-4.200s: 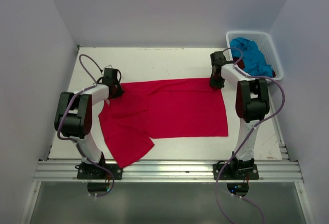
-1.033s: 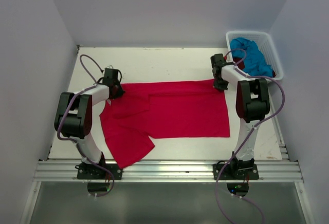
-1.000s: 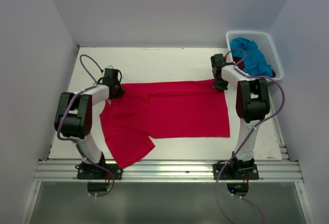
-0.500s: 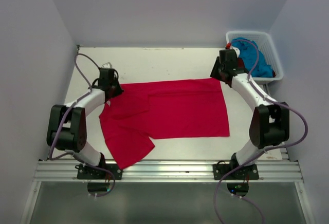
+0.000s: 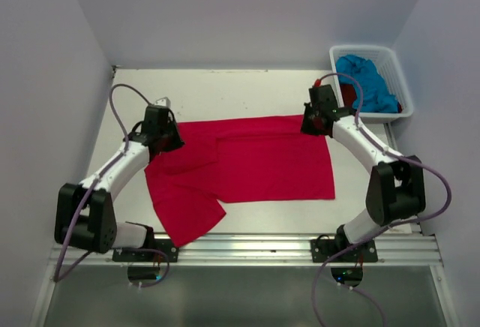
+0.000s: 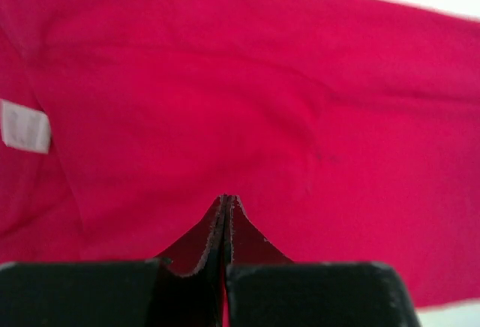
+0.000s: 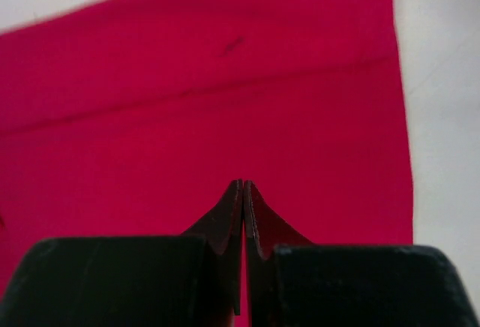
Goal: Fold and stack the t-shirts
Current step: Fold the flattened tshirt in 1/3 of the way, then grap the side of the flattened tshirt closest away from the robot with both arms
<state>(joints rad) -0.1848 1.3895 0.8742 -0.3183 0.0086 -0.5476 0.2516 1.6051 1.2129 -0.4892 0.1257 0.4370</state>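
Observation:
A bright red-pink t-shirt (image 5: 247, 162) lies spread flat across the table, one sleeve trailing toward the near left. My left gripper (image 5: 166, 141) sits at its far left corner and my right gripper (image 5: 313, 126) at its far right corner. In the left wrist view the left gripper (image 6: 225, 196) is shut, tips pressed together above the red cloth (image 6: 262, 102). The right gripper (image 7: 242, 182) is likewise shut above the cloth (image 7: 225, 102), near its right edge. A turquoise t-shirt (image 5: 367, 79) is bunched in the basket, with a bit of dark red t-shirt (image 5: 346, 94) beside it.
The white plastic basket (image 5: 367, 47) stands at the far right corner, just behind my right gripper. A white label (image 6: 24, 124) shows on the shirt at the left. Bare white table (image 7: 442, 117) runs right of the shirt. Walls close in on three sides.
Both arms have swung their elbows outward while the gripper heads stay at the shirt's far corners. The right gripper has shut. The shirt has barely shifted.

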